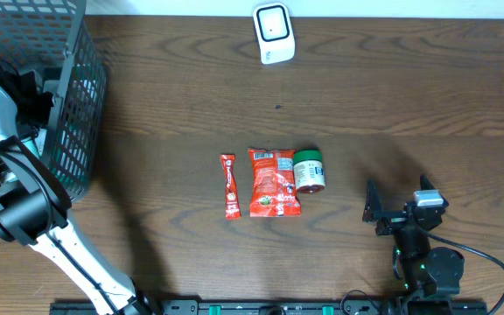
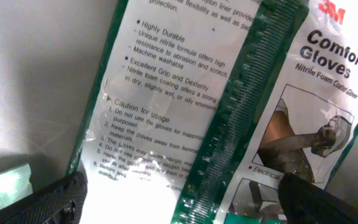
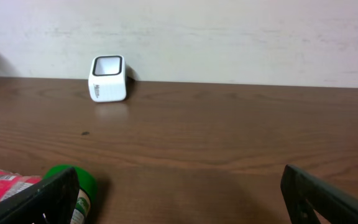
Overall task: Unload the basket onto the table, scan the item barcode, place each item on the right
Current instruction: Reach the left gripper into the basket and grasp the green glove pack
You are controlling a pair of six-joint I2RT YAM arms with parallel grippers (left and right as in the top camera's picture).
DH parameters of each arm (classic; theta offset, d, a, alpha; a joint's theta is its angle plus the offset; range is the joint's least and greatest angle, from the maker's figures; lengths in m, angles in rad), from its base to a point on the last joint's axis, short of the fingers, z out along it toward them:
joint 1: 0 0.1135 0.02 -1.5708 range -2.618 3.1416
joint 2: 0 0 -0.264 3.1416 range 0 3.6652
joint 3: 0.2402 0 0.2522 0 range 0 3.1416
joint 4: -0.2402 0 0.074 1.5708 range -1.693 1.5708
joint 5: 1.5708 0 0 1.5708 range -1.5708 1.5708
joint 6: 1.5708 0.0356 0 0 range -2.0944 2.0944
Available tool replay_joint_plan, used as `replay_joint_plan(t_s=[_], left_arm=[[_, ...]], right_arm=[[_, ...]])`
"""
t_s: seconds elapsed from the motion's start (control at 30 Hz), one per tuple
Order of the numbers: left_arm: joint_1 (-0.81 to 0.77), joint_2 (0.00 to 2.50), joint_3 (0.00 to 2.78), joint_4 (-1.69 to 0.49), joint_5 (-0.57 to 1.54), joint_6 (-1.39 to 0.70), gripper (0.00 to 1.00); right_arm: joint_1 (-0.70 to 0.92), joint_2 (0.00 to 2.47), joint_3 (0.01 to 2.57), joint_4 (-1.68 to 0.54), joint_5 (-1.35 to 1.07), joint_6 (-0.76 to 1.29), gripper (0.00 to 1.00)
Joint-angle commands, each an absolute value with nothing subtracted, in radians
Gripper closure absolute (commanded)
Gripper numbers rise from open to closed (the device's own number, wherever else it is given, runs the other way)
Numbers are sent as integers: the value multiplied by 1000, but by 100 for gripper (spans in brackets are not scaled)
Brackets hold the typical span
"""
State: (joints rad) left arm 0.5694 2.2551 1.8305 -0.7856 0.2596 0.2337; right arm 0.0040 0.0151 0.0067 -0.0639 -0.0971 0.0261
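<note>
Before the released left tool (image 2: 182, 194), a glossy white-and-green glove packet (image 2: 166, 93); right tool (image 3: 179, 185) released too

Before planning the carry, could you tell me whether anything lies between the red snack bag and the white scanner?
Nothing visible does: between the red snack bag and the white scanner there is only wooden table with a tiny dark speck.

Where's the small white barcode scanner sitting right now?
In the overhead view, the small white barcode scanner stands at the far edge of the brown wooden table, near the middle, well beyond the red snack packet and green-lidded jar.
</note>
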Motion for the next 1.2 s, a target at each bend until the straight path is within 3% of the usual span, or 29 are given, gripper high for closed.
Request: replay_joint_plan(t_s=[0.0,0.17,1.17], left_arm=[[578,2256,1847,-785,253,279,2],[578,2258,1834,-780,250,355,2],[577,2238,1806,-724,165,336,2]], right_arm=[[-6,12,6,-68,-95,29,1],[-6,12,6,-68,-95,29,1],[-6,12,6,-68,-95,29,1]])
